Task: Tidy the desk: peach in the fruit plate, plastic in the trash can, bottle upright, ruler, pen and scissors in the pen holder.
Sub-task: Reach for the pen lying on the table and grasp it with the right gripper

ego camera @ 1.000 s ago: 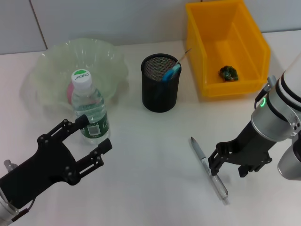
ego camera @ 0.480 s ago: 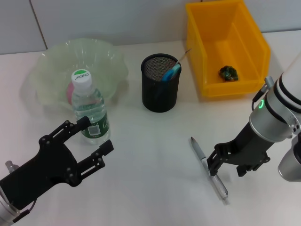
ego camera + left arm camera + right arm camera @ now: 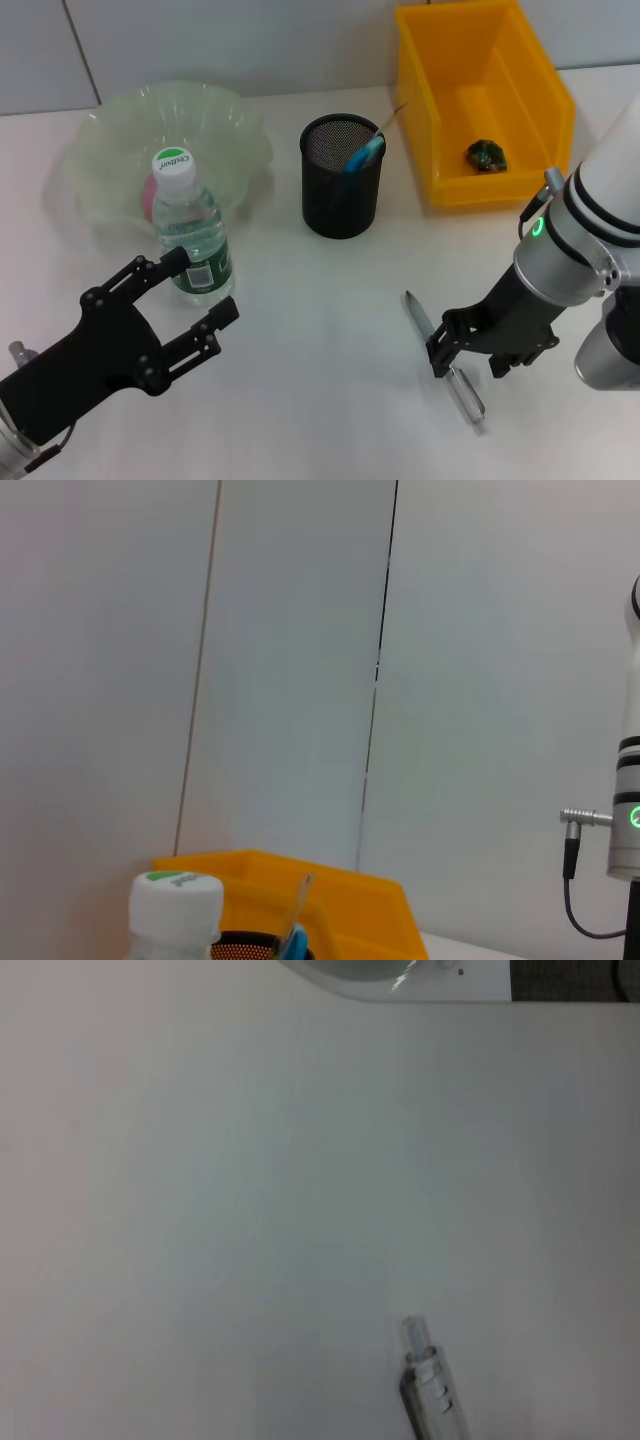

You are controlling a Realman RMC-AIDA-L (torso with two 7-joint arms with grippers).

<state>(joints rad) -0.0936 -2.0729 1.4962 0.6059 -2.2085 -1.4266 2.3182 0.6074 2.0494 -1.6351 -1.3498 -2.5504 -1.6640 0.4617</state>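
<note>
one pen (image 3: pixel 443 358) under right hand (image 3: pixel 464 358)

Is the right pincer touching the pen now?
Cannot tell. In the head view the right pincer overlaps the pen on the desk, hiding any contact or gap.

1. The plain white flat desk (image 3: pixel 220 1210) fills almost the whole view.
2. One end of the slim silver-grey pen (image 3: pixel 430 1385) lies on it at one edge.
3. A pale curved object (image 3: pixel 420 978) sits at the opposite edge.
</note>
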